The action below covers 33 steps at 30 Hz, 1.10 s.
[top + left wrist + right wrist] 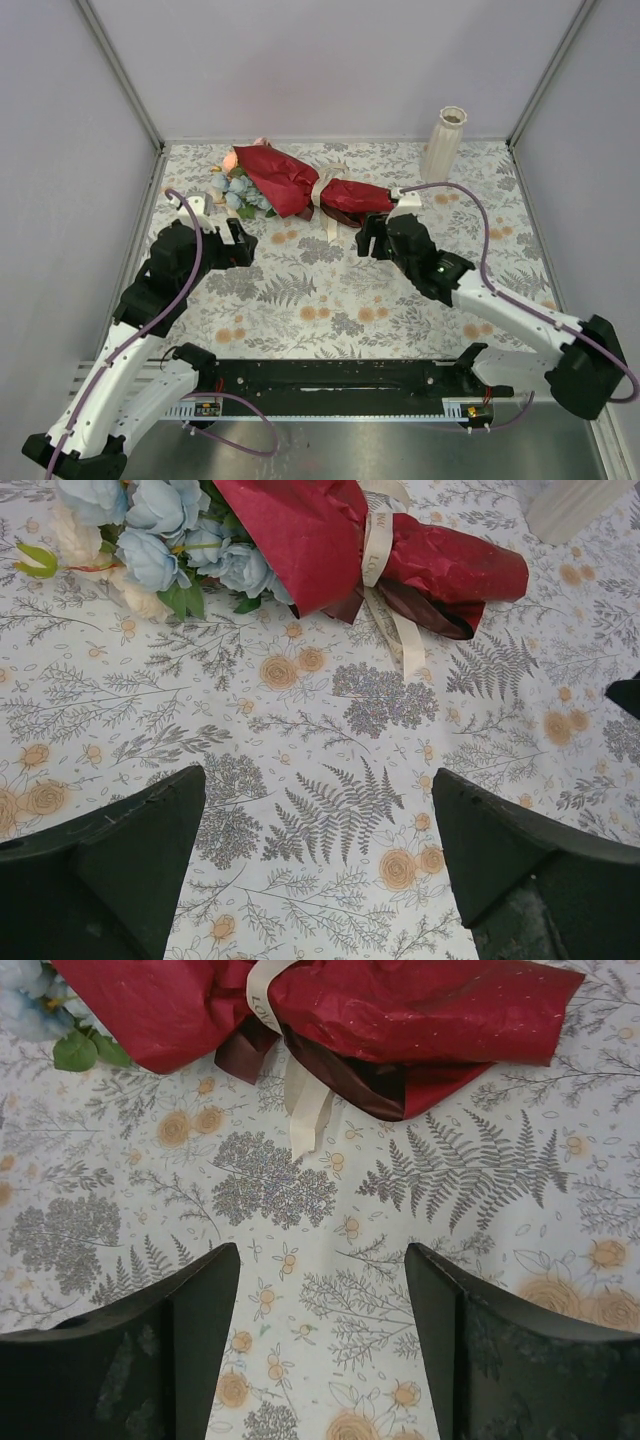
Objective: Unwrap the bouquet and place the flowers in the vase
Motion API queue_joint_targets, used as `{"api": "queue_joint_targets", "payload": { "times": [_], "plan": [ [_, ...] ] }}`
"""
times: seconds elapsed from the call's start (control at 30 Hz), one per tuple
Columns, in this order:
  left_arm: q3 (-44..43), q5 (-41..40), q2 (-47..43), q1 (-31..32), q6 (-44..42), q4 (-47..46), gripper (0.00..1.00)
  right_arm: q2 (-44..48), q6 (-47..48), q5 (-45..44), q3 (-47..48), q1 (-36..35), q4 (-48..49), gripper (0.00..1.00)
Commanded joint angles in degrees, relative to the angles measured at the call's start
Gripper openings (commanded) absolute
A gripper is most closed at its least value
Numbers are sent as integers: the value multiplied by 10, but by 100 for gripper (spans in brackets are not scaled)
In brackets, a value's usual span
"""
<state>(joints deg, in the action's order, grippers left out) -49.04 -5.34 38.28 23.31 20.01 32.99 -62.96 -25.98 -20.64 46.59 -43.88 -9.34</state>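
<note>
The bouquet (300, 182) lies on its side at the back of the table, in dark red paper tied with a cream ribbon (322, 192). Its flowers (238, 185), pale blue, pink and cream, stick out at the left end. From the left wrist the bouquet (330, 540) and flowers (160, 530) fill the top. The right wrist sees the bouquet (400, 1010) too. A tall cream ribbed vase (443, 143) stands upright at the back right. My left gripper (238, 243) is open, near the flower end. My right gripper (366, 236) is open beside the stem end. Both hold nothing.
A tablecloth (330, 300) printed with orange flowers and grey ferns covers the table. Grey walls close the back and both sides. A black rail (330, 378) runs between the arm bases along the near edge. The vase's base (585, 505) shows at the left wrist's top right.
</note>
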Motion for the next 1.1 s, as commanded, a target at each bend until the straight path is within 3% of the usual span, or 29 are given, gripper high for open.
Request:
{"api": "queue_joint_targets", "payload": {
  "times": [0.0, 0.17, 0.57, 0.73, 1.07],
  "plan": [
    [3, -29, -6, 1, 7, -8, 99, -89, -10, -13, 10, -5, 116, 69],
    [4, -38, -11, 3, 6, -6, 99, -210, -63, -19, 26, -4, 192, 61],
    [5, -41, 3, 11, 11, -6, 99, -436, -82, 2, 150, 5, 267, 63],
    [4, -45, 9, 12, 14, -1, 98, -472, -94, 21, 170, 20, 275, 66],
    [3, -49, 25, 12, 25, -1, 98, -510, -107, 19, 199, 28, 261, 61]
  ]
}}
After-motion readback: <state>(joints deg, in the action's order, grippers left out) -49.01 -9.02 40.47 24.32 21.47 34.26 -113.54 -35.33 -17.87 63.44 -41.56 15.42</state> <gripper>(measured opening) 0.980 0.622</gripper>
